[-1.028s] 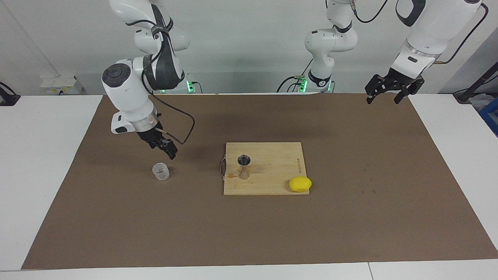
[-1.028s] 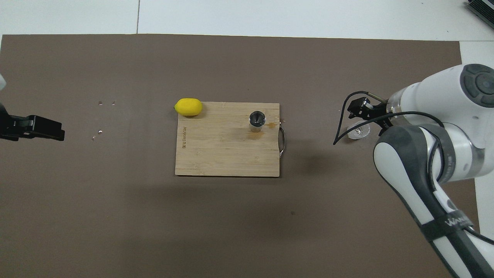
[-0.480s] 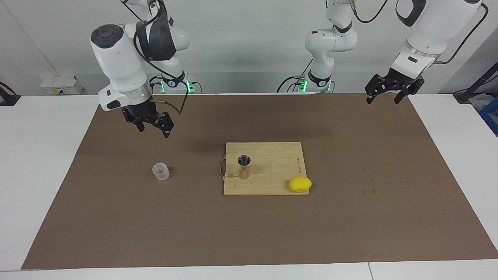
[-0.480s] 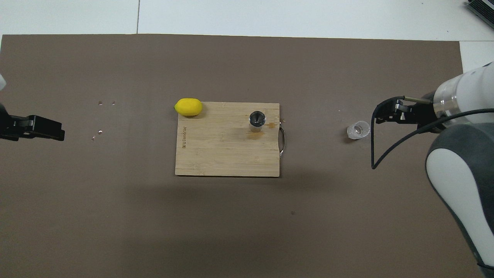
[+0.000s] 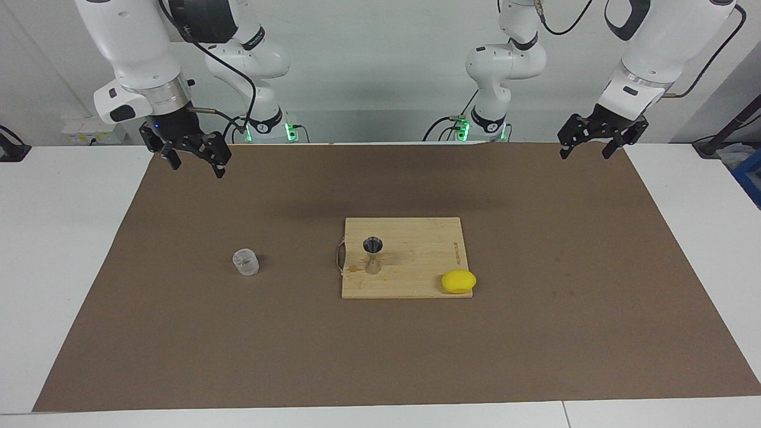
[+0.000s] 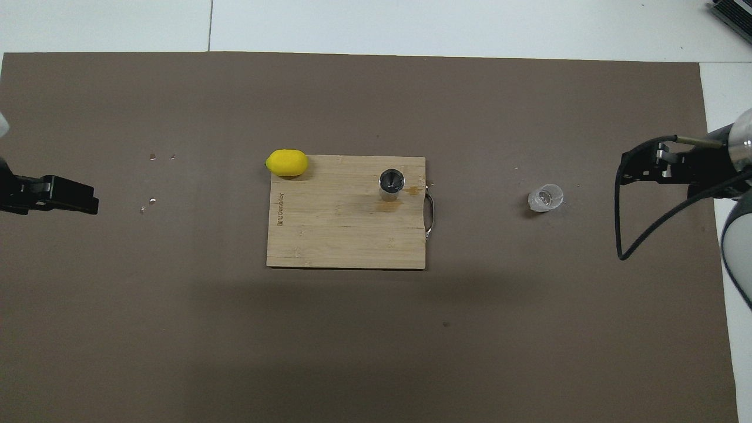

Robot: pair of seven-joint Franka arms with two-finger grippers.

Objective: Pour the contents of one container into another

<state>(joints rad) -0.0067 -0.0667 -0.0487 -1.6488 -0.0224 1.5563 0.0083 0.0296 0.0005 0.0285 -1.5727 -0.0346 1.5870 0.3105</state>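
Right gripper (image 5: pixel 193 159) has pulled up off the clear cup (image 5: pixel 245 262), jaws wide, empty. Cup sits upright on the mat, beside the board holding the jigger (image 5: pixel 373 255). Left gripper (image 5: pixel 588 144) waits, open. Keep clear.

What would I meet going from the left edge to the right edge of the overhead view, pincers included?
Left pincer → lemon → cutting board → steel jigger → clear cup → right pincer.
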